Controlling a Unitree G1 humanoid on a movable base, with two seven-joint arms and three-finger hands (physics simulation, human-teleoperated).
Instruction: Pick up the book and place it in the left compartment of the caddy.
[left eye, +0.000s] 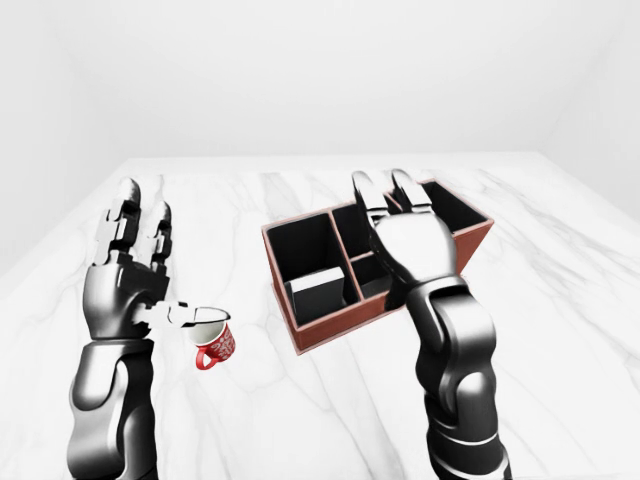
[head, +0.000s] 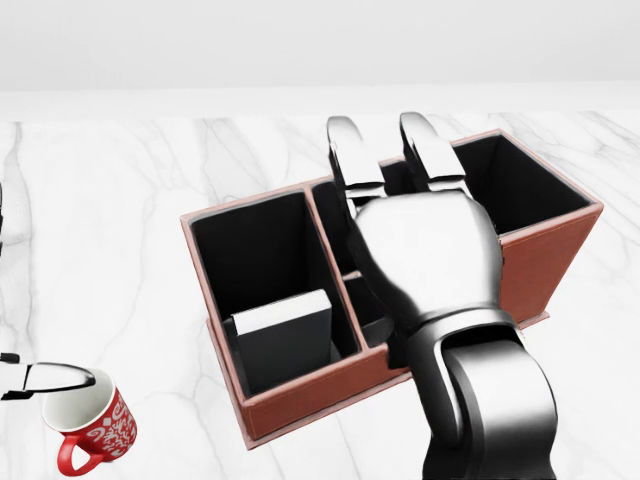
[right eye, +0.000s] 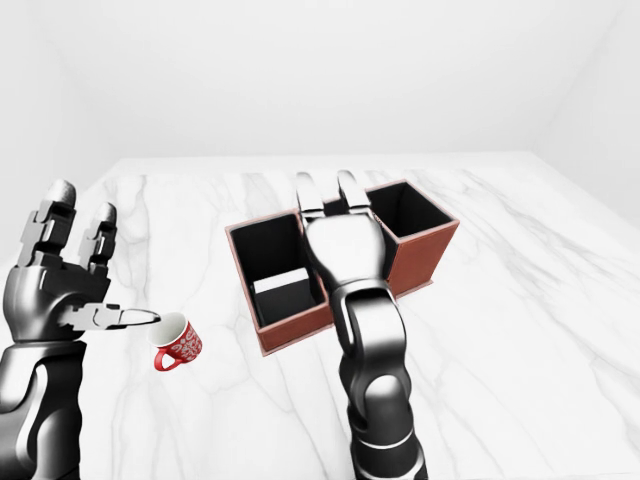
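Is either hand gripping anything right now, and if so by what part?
Nothing is held. The right hand is raised open above the caddy; the book stands free in its left compartment. The left hand is open beside the red mug.
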